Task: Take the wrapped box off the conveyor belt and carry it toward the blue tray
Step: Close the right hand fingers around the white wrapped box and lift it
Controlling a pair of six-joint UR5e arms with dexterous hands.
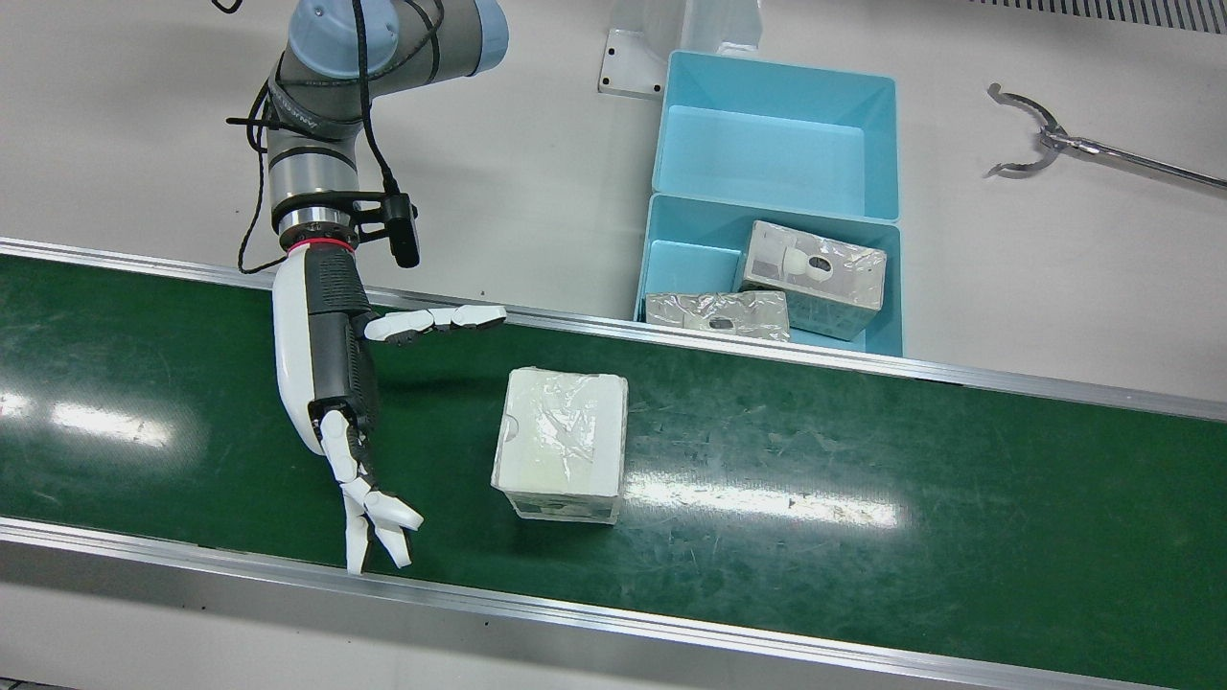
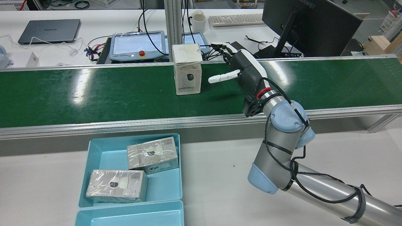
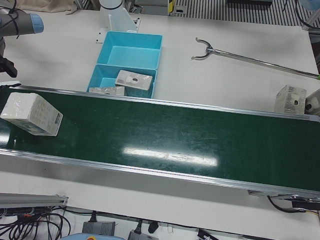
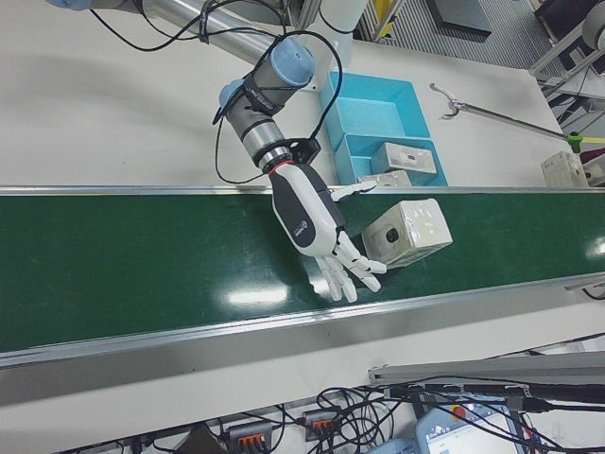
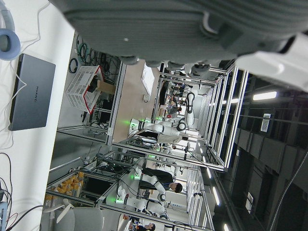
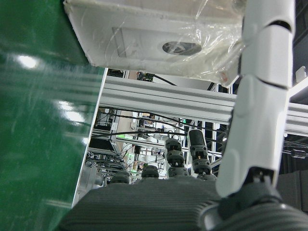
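Note:
The wrapped box (image 1: 561, 441) stands on the green conveyor belt (image 1: 863, 460), white and covered in clear film; it also shows in the rear view (image 2: 187, 70) and the right-front view (image 4: 408, 230). My right hand (image 1: 331, 383) hovers over the belt just beside the box, open, thumb stretched toward it and fingers spread, touching nothing. In the right hand view the box (image 6: 154, 33) lies just beyond a finger (image 6: 262, 120). The blue tray (image 1: 671, 259) sits behind the belt and holds two wrapped boxes. Only the grey palm, fingertips and white thumb of my left hand (image 5: 168, 24) show.
A second, empty blue tray (image 1: 767, 144) adjoins the first. A metal reacher tool (image 1: 1054, 142) lies on the white table. Another small box (image 3: 291, 98) rests by the belt's far end. Teach pendants (image 2: 136, 45), a laptop and a monitor stand beyond the belt.

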